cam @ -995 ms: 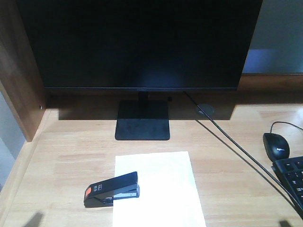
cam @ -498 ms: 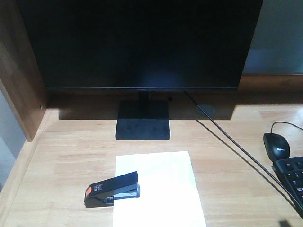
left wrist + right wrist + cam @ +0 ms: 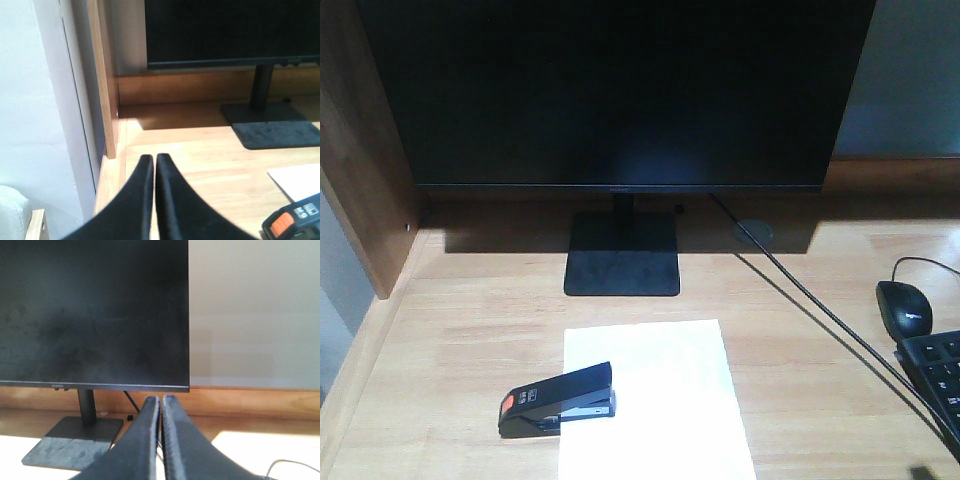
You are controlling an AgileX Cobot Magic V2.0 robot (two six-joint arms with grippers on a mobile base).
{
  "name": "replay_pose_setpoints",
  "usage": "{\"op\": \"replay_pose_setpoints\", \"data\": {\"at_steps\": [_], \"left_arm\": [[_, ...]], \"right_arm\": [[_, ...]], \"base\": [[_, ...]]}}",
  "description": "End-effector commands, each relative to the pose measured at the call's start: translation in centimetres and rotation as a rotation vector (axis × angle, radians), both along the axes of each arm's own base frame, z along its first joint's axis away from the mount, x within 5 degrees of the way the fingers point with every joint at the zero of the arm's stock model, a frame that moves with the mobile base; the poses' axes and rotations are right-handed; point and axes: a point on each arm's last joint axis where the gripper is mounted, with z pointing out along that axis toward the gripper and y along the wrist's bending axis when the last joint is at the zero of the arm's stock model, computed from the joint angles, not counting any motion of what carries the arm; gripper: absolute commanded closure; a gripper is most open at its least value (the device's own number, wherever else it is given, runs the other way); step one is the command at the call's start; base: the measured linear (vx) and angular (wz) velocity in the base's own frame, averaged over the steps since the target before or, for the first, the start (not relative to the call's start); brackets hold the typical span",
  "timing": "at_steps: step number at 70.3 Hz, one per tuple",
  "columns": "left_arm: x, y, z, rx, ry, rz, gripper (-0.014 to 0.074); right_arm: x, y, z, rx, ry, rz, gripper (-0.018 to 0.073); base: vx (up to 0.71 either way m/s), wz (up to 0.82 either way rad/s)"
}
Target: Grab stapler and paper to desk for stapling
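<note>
The black stapler (image 3: 558, 401) with an orange-red patch lies on the desk (image 3: 460, 330), its right end over the left edge of the white paper (image 3: 660, 400). In the left wrist view the stapler's orange end (image 3: 292, 224) shows at the bottom right, beside a corner of the paper (image 3: 297, 180). My left gripper (image 3: 153, 159) is shut and empty, above the desk's left part, left of the stapler. My right gripper (image 3: 160, 399) is shut and empty, pointing at the monitor's lower right corner. Neither gripper shows in the front view.
A large black monitor (image 3: 620, 90) on a square stand (image 3: 622, 252) fills the back. Its cable (image 3: 800, 295) runs diagonally to the right. A black mouse (image 3: 904, 306) and keyboard corner (image 3: 935, 375) sit at the right edge. A dark wooden side panel (image 3: 360, 170) stands at the left.
A dark shadow at the bottom left of the front view has gone. The stapler and paper have not moved.
</note>
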Motion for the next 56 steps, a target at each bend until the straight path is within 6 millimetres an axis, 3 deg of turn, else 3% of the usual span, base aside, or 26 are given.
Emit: {"op": "replay_pose_setpoints", "data": {"at_steps": [1,56], "left_arm": [[0.1,0.16,0.73,-0.027,-0.158,0.02,0.0603],[0.26,0.23,0.19,-0.028,-0.187,0.027,0.0603]], "right_arm": [[-0.03,0.19,0.97,-0.013,-0.028,0.02,0.0568],[-0.03,0.19,0.97,-0.013,-0.028,0.021,0.0568]], "base": [[0.0,0.0],[0.0,0.0]]}}
